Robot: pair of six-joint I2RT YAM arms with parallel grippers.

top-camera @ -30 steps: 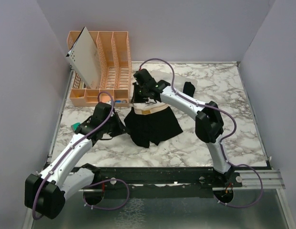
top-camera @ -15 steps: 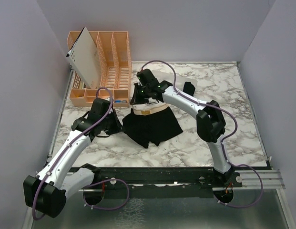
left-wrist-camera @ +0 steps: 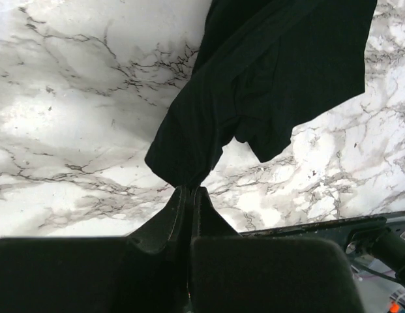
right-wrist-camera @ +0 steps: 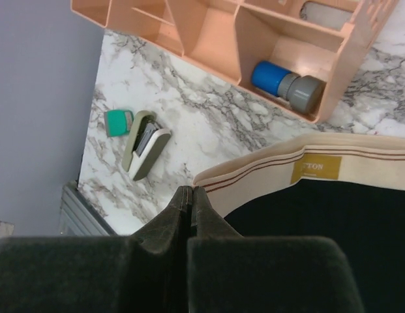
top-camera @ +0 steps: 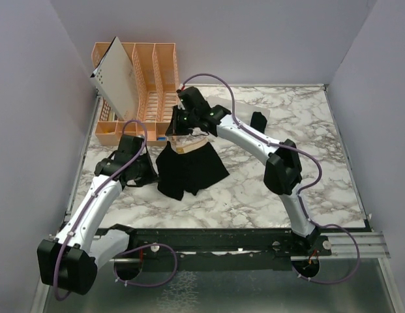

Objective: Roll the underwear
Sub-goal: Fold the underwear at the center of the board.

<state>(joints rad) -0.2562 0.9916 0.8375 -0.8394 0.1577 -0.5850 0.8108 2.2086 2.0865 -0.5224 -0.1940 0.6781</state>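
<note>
The underwear (top-camera: 189,171) is a black garment with a tan band (top-camera: 186,149), spread left of the table's middle. My right gripper (top-camera: 177,138) is shut on the band's left corner (right-wrist-camera: 209,179), which is lifted off the marble. My left gripper (top-camera: 154,177) is shut on the black cloth's lower left corner (left-wrist-camera: 184,171). In the left wrist view the cloth (left-wrist-camera: 267,78) stretches away from the closed fingers. A second small black bundle (top-camera: 257,121) lies behind the right arm.
A peach organizer (top-camera: 143,91) with a tilted white board (top-camera: 117,77) stands at the back left; its near bin holds a blue and grey cylinder (right-wrist-camera: 285,85). A stapler (right-wrist-camera: 145,145) and a small green object (right-wrist-camera: 117,122) lie on the marble near the left wall.
Both arms have shifted left, dragging the underwear leftward across the table. The right gripper also moved back toward the organizer. Both grips have stayed shut.
</note>
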